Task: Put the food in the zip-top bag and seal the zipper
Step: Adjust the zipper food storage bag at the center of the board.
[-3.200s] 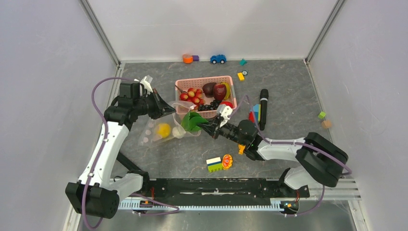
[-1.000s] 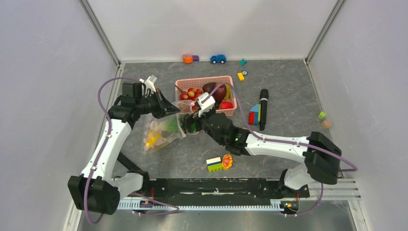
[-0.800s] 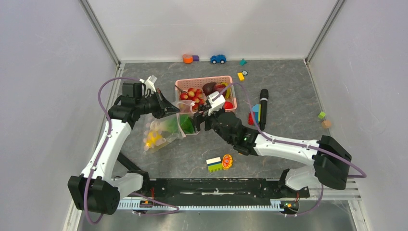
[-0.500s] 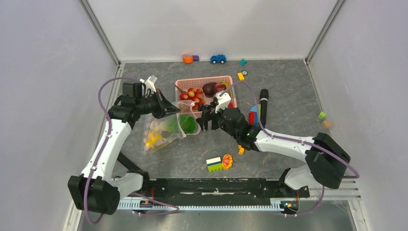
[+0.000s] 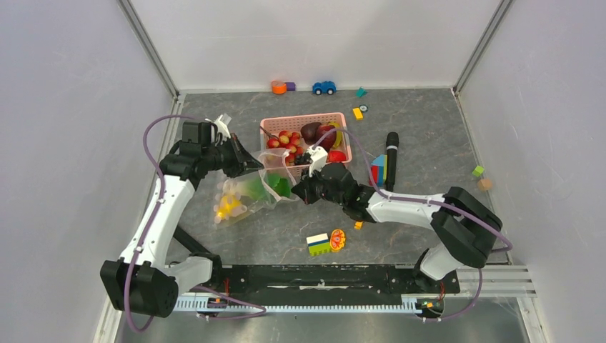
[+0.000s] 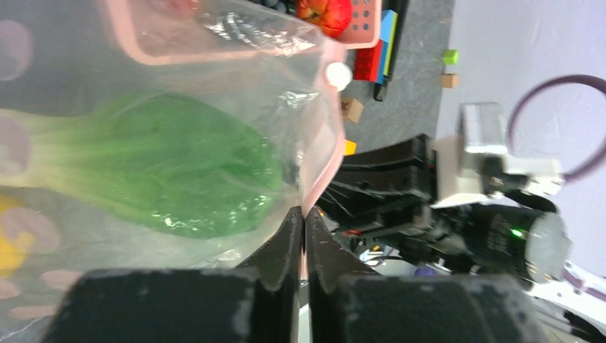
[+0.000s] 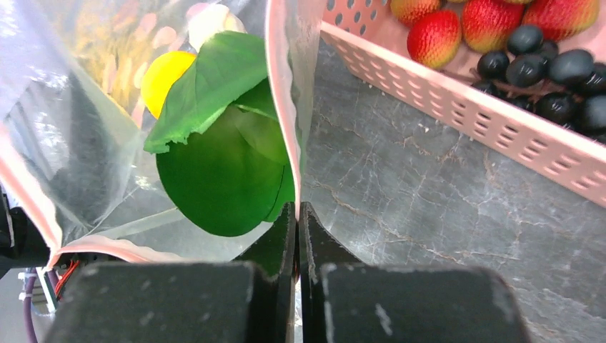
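Note:
The clear zip-top bag (image 5: 239, 194) lies left of the pink basket (image 5: 340, 119), mouth toward the basket. Inside it are green bok choy (image 7: 221, 157) and a yellow citrus (image 7: 163, 75). My left gripper (image 5: 256, 166) is shut on the far side of the pink zipper strip (image 6: 325, 143). The right gripper (image 5: 295, 194) is shut on the strip's near side (image 7: 282, 107), and the mouth gapes between the two grips. Strawberries (image 7: 436, 36), dark berries (image 7: 543, 68) and a dark red apple (image 5: 311, 131) sit in the basket.
A black microphone-shaped object (image 5: 391, 161) and stacked coloured blocks (image 5: 378, 170) lie right of the basket. A green-white block (image 5: 319, 244) and an orange round piece (image 5: 337, 239) sit near the front. A toy car (image 5: 324, 87) and small blocks line the back wall.
My right gripper, open by the basket a second ago, came down to the bag's mouth and shut on its pink edge. The left arm kept its grip and place.

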{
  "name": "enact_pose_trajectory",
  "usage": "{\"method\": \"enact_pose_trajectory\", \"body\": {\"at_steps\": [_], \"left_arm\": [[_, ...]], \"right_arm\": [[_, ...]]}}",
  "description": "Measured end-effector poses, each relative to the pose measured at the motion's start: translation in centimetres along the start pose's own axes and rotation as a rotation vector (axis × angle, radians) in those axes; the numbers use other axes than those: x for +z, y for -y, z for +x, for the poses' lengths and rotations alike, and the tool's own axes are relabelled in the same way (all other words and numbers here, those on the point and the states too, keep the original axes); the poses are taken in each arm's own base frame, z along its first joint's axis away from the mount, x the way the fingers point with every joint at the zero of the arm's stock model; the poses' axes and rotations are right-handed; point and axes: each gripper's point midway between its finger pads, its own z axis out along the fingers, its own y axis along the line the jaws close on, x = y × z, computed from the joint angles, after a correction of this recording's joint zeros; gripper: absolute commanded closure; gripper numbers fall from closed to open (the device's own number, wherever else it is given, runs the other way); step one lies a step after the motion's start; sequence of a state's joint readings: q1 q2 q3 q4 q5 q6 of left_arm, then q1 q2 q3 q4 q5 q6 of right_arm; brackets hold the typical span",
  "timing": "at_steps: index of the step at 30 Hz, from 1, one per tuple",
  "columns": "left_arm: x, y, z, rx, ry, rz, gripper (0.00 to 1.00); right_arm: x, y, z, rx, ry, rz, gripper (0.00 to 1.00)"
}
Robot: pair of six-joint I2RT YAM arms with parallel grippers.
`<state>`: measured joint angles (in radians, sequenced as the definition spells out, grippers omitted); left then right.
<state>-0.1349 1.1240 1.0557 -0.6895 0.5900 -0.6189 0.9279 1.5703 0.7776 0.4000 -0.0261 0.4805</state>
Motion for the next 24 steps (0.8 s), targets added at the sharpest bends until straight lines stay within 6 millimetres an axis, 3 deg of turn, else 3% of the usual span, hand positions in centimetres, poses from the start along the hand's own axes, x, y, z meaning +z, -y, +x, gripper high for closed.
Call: {"method": "enact_pose_trajectory", "body": {"at_steps": [2,8,13,18,22,24], "left_arm": [[-0.2,-0.5,-0.3,0.006,0.012,-0.039,0.73],[-1.0,-0.5,-0.9,0.036,0.03,-0.08,0.33],[-2.7,1.6,-2.2,0.113,0.084,-0.099,0.28],[-5.6,3.8,-3.4,0.217,0.207,-0.167,0.4],[-7.3,3.9,-4.3,0.247,0.282,-0.239,0.73],[-7.7,2.9,-4.8,0.248,0.308,-0.301,0.84]], "right_arm": [[-0.4,-0.4,-1.0,-0.017,0.014,-0.007,1.0],[-0.7,-3.1,-6.6,-0.117,0.037,-0.043,1.0],[-1.8,-6.7,-12.7,-0.229,0.076,-0.068,1.0],[-3.4,-10.3,-16.3,-0.329,0.11,-0.105,1.0],[-3.7,-11.1,-15.8,-0.371,0.09,-0.108,1.0],[-3.7,-10.7,-15.2,-0.384,0.069,-0.092,1.0]]}}
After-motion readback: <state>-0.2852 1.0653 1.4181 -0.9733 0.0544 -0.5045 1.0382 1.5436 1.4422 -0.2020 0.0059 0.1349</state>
